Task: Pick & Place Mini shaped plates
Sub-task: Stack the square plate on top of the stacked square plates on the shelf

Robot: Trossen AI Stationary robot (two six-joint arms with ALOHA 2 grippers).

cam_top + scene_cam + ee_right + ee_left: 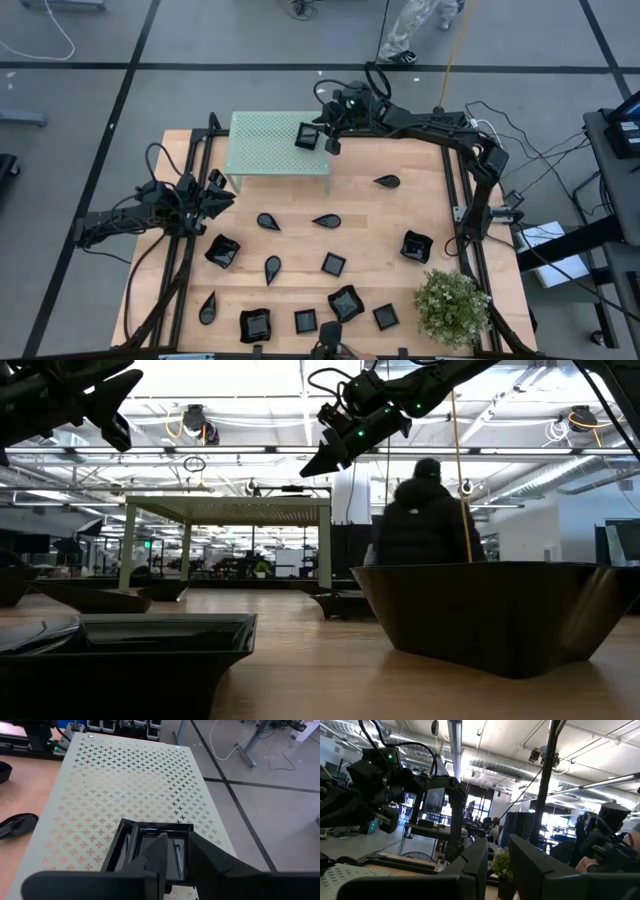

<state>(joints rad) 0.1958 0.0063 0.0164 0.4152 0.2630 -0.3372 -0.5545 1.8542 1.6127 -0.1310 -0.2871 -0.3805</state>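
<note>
Along the near edge of the worktop [400,215] lie some of the small black plates [333,264], square and leaf-shaped, beside a potted plant [452,306]. Farther back, at the left side, the left pincer [222,190] waits, its fingers slightly parted and empty. At the far edge, the right pincer [175,852] is over the green perforated platform [125,785], its narrowly open fingers above a square plate [150,837] resting on the platform.

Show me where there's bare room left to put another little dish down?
Most of the green platform is bare, left of the square plate under the right gripper. Wood lies open between the teardrop plate and wavy-rimmed plate. The front edge near the plant is crowded.
</note>
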